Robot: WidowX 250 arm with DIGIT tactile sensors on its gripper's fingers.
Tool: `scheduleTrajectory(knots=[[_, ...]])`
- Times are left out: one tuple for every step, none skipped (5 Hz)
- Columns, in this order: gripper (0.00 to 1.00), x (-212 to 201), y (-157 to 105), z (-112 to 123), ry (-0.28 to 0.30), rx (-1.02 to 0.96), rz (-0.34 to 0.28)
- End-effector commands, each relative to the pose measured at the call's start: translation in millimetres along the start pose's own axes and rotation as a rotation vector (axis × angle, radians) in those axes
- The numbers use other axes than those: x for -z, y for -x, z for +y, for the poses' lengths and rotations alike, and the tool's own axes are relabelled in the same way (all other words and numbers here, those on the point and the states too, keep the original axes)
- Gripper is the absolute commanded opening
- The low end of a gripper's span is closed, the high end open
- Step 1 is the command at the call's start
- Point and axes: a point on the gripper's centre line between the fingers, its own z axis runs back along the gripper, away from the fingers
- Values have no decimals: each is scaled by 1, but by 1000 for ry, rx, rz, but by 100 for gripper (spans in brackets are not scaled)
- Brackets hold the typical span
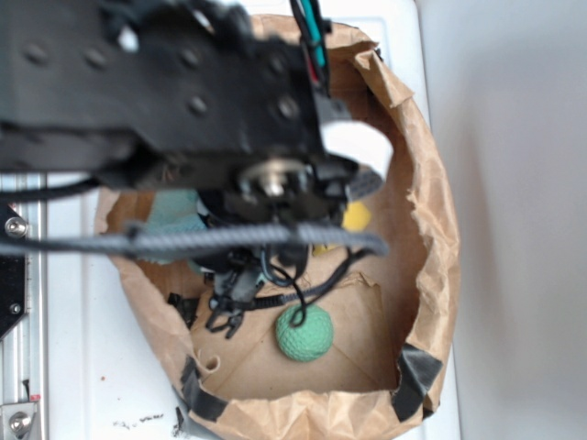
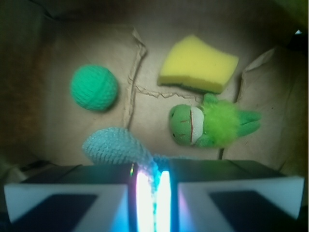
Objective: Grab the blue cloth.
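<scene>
The pale aqua-blue terry cloth (image 2: 116, 146) lay bunched at the near edge of the wrist view, on the floor of the container, with a narrow fold of it running down into the slit between the two white pads (image 2: 72, 200). The gripper (image 2: 151, 198) was clenched on that fold: its jaws stood nearly together with only the strip of blue pile between them. I judge the pinch was taken on a raised ridge of the fabric because a floppy cloth lying flat offers nothing else to grip, and the rest of it hung loose and rounded to the left of the pads. In the exterior view only a patch of the cloth (image 1: 176, 218) showed, under the black arm, which hid the gripper there.

The container was a crumpled brown paper bag (image 1: 424, 197) with its top rolled down into a low wall, patched with dark tape at the rim. Its creased paper floor held everything. A round green knitted ball (image 2: 94, 88) sat apart from the cloth, up and to the left in the wrist view. A wedge-shaped yellow sponge (image 2: 198, 64) lay toward the far side, and a lime-green plush toy (image 2: 210, 124) with a striped face rested just below it, near the cloth but not touching it. None of the three seemed caught by the pads.
</scene>
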Motion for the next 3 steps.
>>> scheduleTrajectory(knots=[[0,-54,-31,5,-37,-56,-147],[0,-59,-44,8,-44,-105,-117],[0,-58,-47,8,-77,-99,-119]])
